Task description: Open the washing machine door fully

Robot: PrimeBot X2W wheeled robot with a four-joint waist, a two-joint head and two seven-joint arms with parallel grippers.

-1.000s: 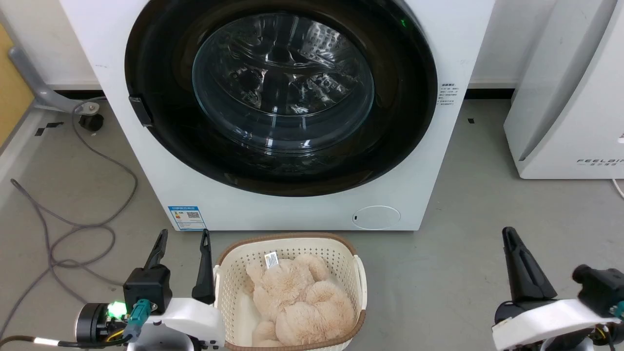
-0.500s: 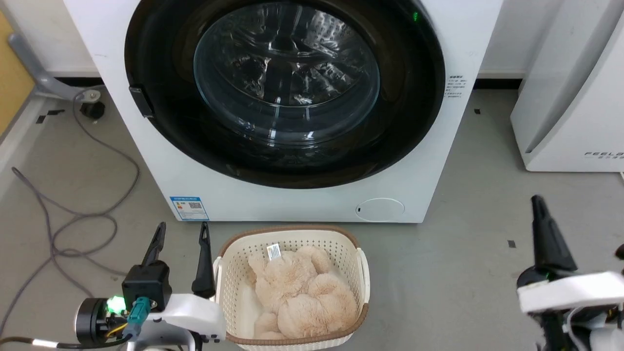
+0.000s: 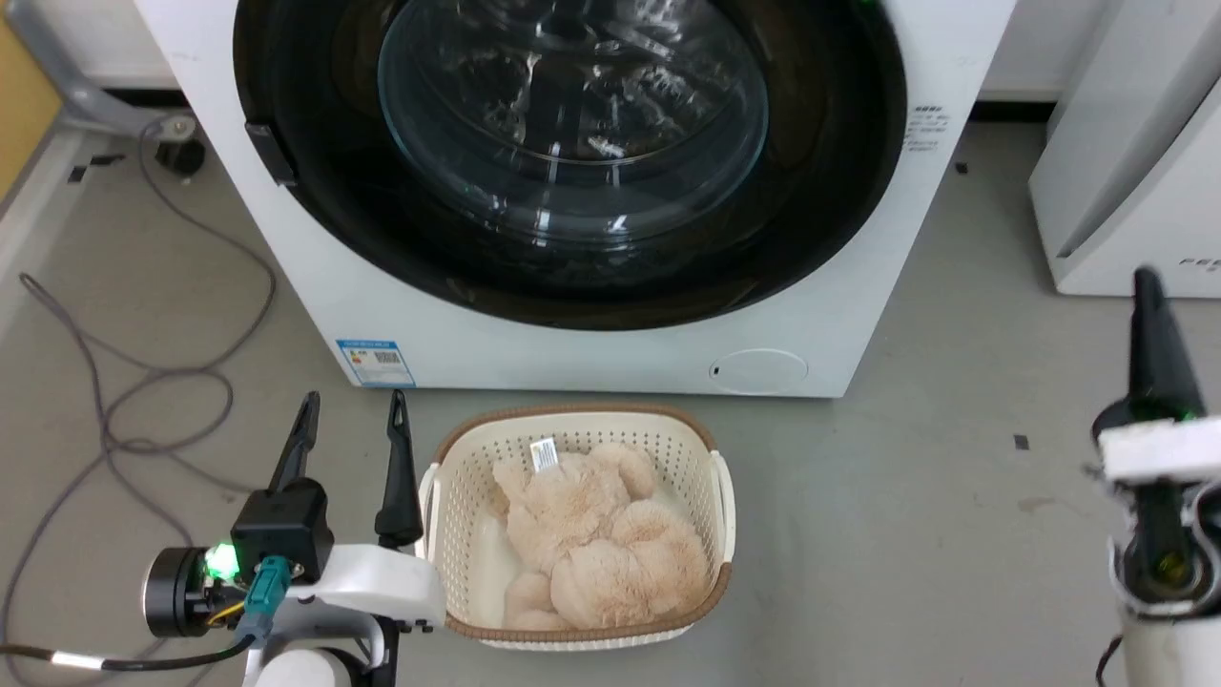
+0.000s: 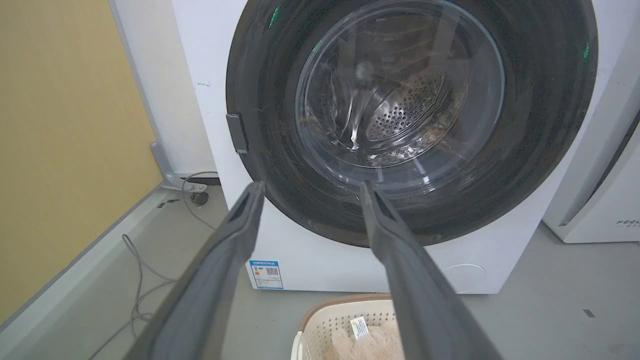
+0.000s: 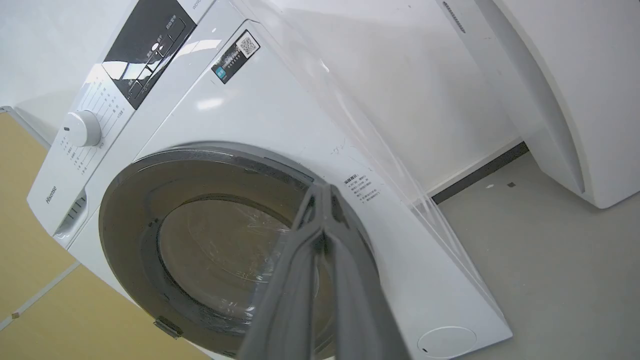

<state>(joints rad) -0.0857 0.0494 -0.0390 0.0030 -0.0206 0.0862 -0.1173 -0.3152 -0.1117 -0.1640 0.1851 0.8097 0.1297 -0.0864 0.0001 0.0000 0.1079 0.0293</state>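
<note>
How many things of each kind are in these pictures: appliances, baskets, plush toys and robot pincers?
Appliances: 2, the washing machine and a smaller white appliance
Baskets: 1, the basket
Plush toys: 1, the plush toy
Pincers: 2, the left pincer and the right pincer
Total: 6

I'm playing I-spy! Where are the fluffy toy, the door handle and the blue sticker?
fluffy toy (image 3: 591,544): head view, its furry middle.
door handle (image 4: 236,133): left wrist view, the tab's middle.
blue sticker (image 3: 368,363): head view, its centre.
</note>
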